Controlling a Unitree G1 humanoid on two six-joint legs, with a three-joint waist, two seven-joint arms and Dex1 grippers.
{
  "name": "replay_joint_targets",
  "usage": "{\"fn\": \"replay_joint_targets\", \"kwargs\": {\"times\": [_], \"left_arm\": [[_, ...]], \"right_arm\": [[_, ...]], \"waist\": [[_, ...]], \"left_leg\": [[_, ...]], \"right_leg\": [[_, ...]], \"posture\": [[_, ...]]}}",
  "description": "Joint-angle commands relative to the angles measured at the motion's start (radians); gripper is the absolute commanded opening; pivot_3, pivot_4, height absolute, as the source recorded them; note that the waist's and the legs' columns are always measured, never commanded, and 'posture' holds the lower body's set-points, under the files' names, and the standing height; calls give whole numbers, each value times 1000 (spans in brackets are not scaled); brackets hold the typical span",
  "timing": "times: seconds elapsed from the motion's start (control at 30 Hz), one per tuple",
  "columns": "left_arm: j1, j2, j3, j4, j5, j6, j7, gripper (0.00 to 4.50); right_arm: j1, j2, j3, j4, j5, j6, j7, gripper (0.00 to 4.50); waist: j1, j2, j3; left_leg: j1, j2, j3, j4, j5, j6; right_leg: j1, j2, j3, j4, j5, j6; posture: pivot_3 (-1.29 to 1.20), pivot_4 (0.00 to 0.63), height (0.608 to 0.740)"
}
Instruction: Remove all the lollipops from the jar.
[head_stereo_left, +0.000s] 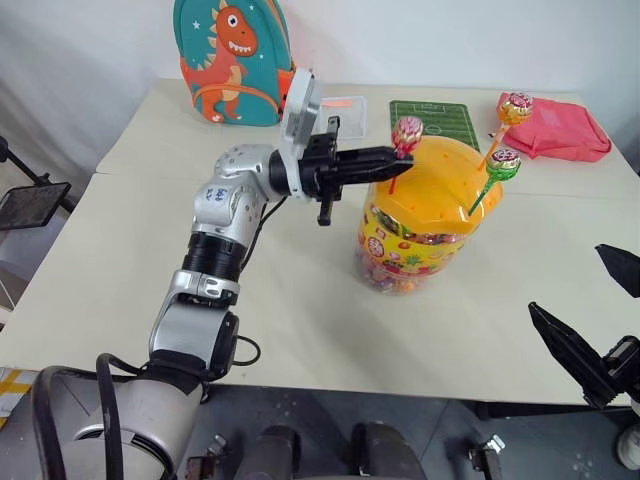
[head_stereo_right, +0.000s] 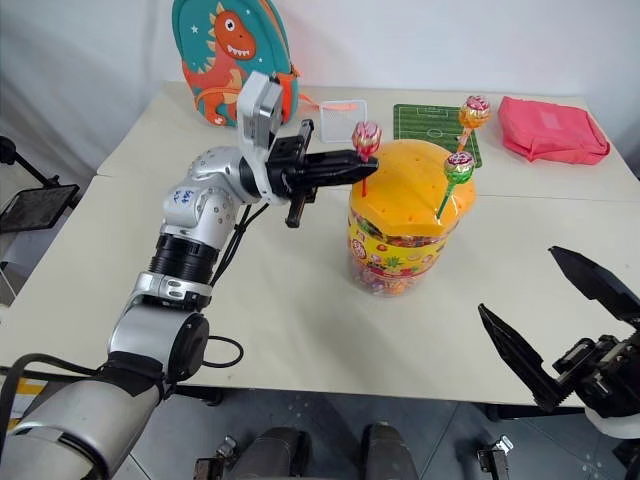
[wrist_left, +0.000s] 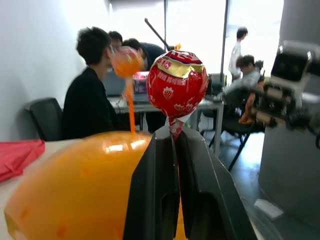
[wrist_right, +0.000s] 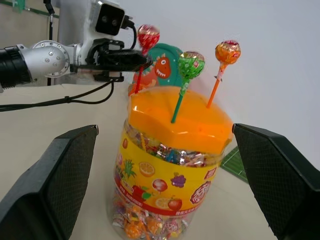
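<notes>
Left arm: reaches across the desk (head_stereo_left: 120, 300) from the left, forearm raised, wrist bent so the fingers point sideways toward the jar's top.
Left pincer (head_stereo_left: 392, 158): pressed together on the stick of the red-stick lollipop (head_stereo_left: 407, 131), just under its wrapped head.
Red-stick lollipop: its stick slants down to the lid; whether the tip has left its hole cannot be told.
Jar (head_stereo_left: 417, 232): stands upright near the desk's middle, domed orange lid (head_stereo_left: 430, 180) on, loose sweets visible through the clear wall.
Green-stick lollipop (head_stereo_left: 503, 164): planted in the lid on the jar's right side, untouched.
Orange-stick lollipop (head_stereo_left: 516, 107): planted in the lid toward the back right, untouched.
Right pincer (head_stereo_right: 560, 320): spread wide, holding nothing, high above the desk's near right edge, well apart from the jar.
Progress: early; by the look of it no lollipop lies clear of the jar, the first is in hand, two remain.
</notes>
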Motion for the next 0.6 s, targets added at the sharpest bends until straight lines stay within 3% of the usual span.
{"fn": "replay_joint_targets", "kwargs": {"times": [0.03,0.13,0.3,0.43,0.53,0.6], "left_arm": [[-86,2,91,-19,-134,160,40,31],[-153,81,139,83,-147,284,75,31],[-127,245,41,249,97,151,182,31],[76,519,-200,214,401,224,246,31],[234,577,-224,73,418,323,257,31],[338,604,-220,8,434,341,280,31]], "right_arm": [[1,0,-4,-37,15,-20,-13,4500],[-13,-6,20,-42,16,-15,-15,4500],[-68,-32,40,-30,11,-18,-14,4500],[-142,-61,81,23,-32,-24,10,4500],[-125,-56,111,50,-53,-19,46,4500],[-116,-61,124,68,-59,-14,60,4500]], "waist": [[-2,0,0],[-8,0,0],[-24,3,-2],[-39,2,-1],[-35,1,-1],[-15,0,-1]], "left_leg": [[0,0,0,0,0,0],[1,0,0,-1,0,0],[6,0,1,-4,1,-1],[7,-2,1,-8,1,-1],[10,-3,-3,-12,0,-1],[0,-3,-10,-7,0,-2]], "right_leg": [[0,0,0,0,0,0],[0,0,0,1,0,0],[0,1,1,2,0,0],[-2,1,3,3,0,0],[-3,1,5,4,0,0],[-9,0,4,4,0,0]], "posture": [[0,150,740],[0,150,740],[0,150,740],[0,150,740],[0,150,740],[0,150,740]]}}
